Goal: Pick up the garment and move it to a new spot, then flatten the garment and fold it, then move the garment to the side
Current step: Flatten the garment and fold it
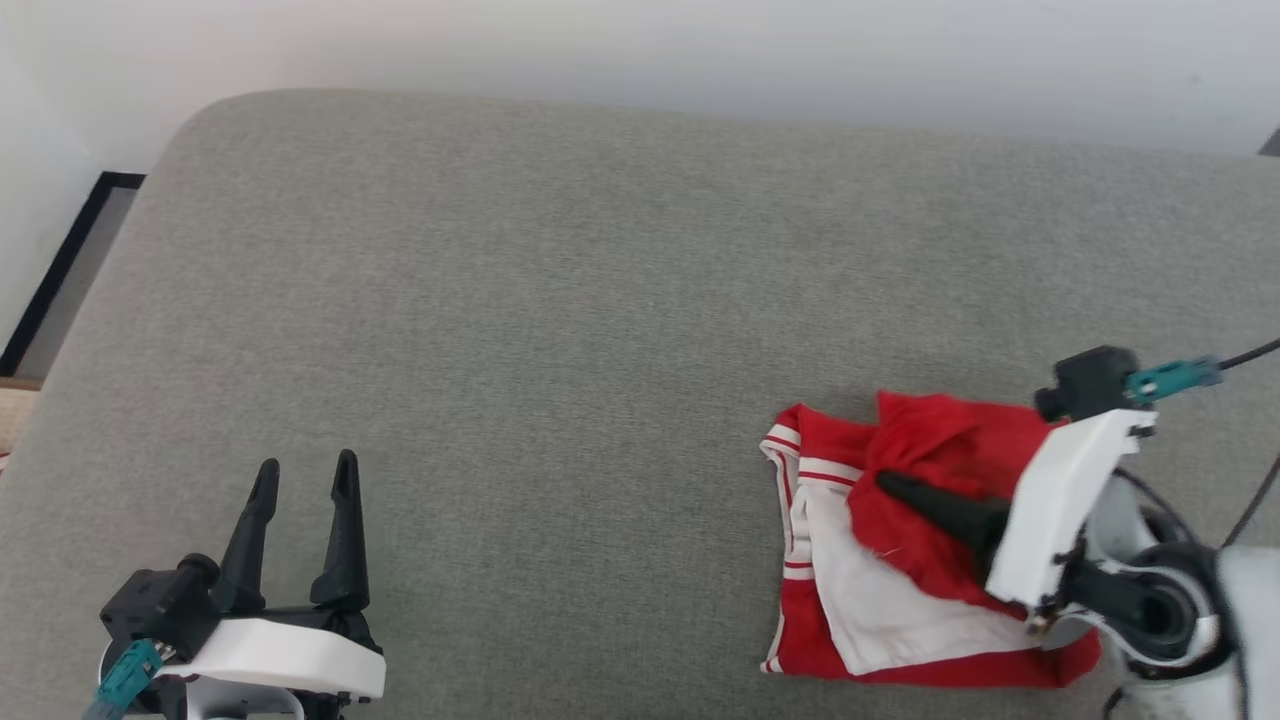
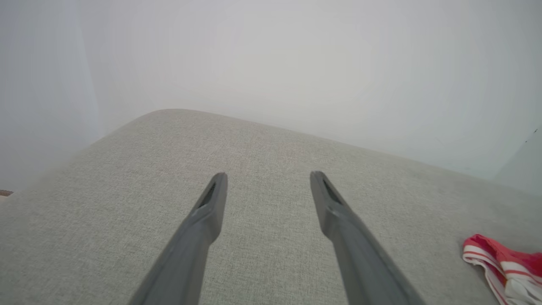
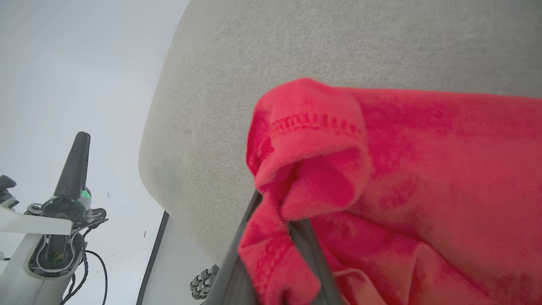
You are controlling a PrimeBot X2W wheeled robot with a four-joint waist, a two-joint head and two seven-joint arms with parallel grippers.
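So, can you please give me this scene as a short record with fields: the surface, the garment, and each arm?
surface: grey cushion, woven fabric
garment: red shirt with white striped trim, crumpled, lying at the cushion's near right part
right arm: right gripper shut on a red fold of the shirt
left arm: left gripper open, holding nothing, over bare cushion at the near left, apart from the shirt
task state: shirt not yet flat, not yet folded

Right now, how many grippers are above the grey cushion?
2. The left gripper is open over the cushion's near left; the right gripper, at the near right, is shut on the red shirt.
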